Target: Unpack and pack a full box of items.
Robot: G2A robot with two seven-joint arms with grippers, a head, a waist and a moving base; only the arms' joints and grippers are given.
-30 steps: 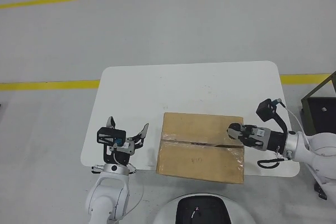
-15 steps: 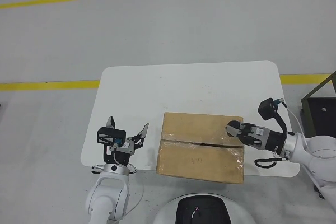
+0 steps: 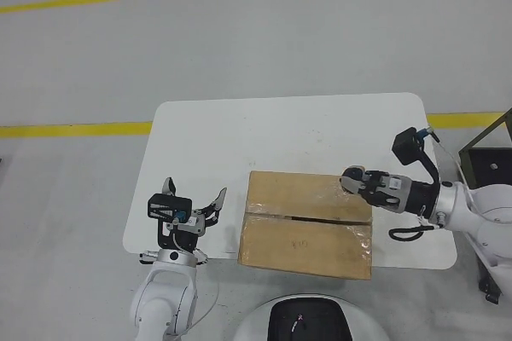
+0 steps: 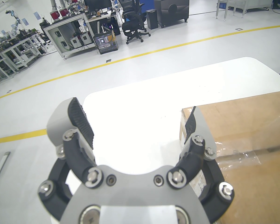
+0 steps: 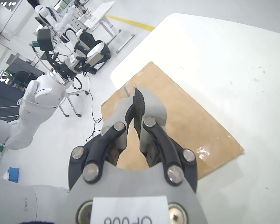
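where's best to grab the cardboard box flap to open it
Probably a flap's free edge at the centre seam, from above: the cardboard box lies flat and closed, and a dark slit there offers a gap. The shut right end effector is nearest.

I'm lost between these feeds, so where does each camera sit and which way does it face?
Top view: above the arms, facing down at the table and box; both arms show.
Left wrist: behind the open left gripper, facing across the table toward the room.
Right wrist: behind the shut right gripper over the box, facing the left arm.
Shared: all show the box.
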